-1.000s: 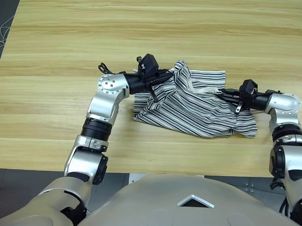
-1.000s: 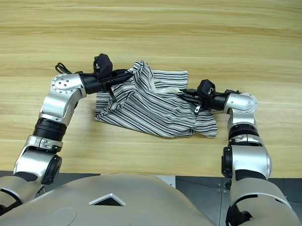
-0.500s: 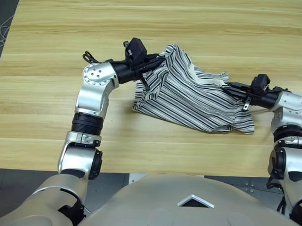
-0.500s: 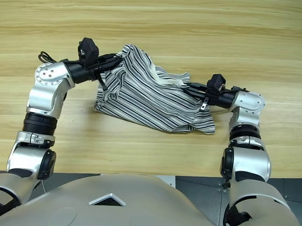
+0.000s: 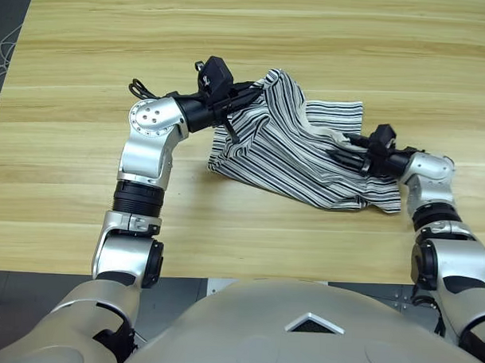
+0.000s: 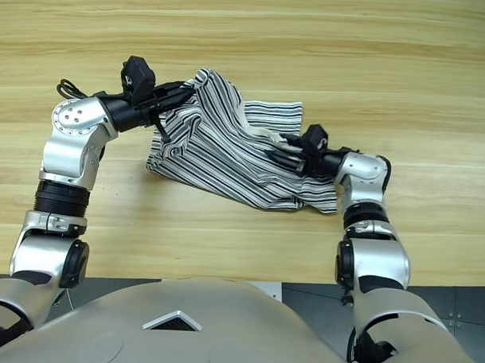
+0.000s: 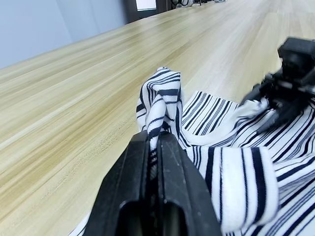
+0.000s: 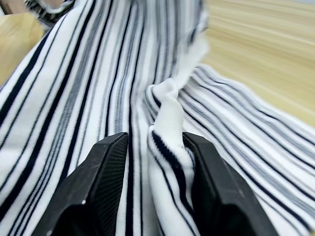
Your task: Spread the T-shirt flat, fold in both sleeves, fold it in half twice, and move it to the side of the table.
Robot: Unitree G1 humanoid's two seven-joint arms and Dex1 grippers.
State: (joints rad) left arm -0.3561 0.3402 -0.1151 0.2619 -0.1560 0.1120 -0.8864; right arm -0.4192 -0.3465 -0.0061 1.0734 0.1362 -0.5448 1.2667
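A black-and-white striped T-shirt [image 5: 295, 155] lies bunched at the middle of the wooden table [image 5: 232, 30]. My left gripper [image 5: 260, 88] is shut on a fold at the shirt's far left corner and holds it raised off the wood; the left wrist view shows the striped cloth [image 7: 160, 98] pinched between its fingers [image 7: 133, 167]. My right gripper [image 5: 337, 150] is part open around a white ribbed fold [image 8: 167, 113] near the collar, on the shirt's right half. The rest of the shirt sags between the two grippers and rests on the table.
Light wood extends well past the shirt toward the far side and to both sides. The table's front edge [image 5: 247, 276] runs close to me, and dark floor [image 5: 9, 30] borders its left edge.
Over the second, my left gripper pulled its corner of the shirt left and away from me. My right gripper first swung outward, then moved back in toward the shirt's middle, bunching the right side.
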